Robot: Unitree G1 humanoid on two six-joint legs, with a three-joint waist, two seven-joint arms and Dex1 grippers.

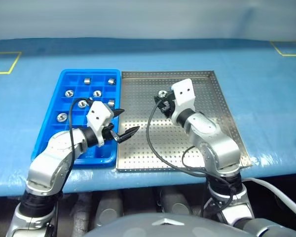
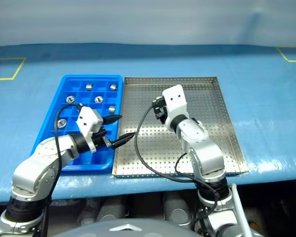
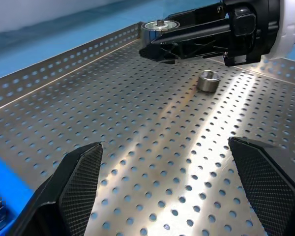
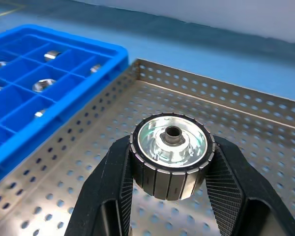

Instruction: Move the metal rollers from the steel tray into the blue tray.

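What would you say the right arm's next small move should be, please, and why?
Probably carry the roller sideways toward the blue tray and over a free cell. The right tool is shut on it, above the steel tray, so it seems ready to transfer. The blue tray already holds several rollers, so an unfilled cell should be chosen. The left tool hangs open near the trays' shared edge, so pass clear of it.

A table [image 1: 148, 59] with a blue cover carries the things. On it lie the blue tray [image 1: 64, 81] and, touching it at 3 o'clock, the steel tray [image 1: 222, 98]. Yellow tape marks [image 1: 5, 61] sit at the far corners, near 10 and 2 o'clock.
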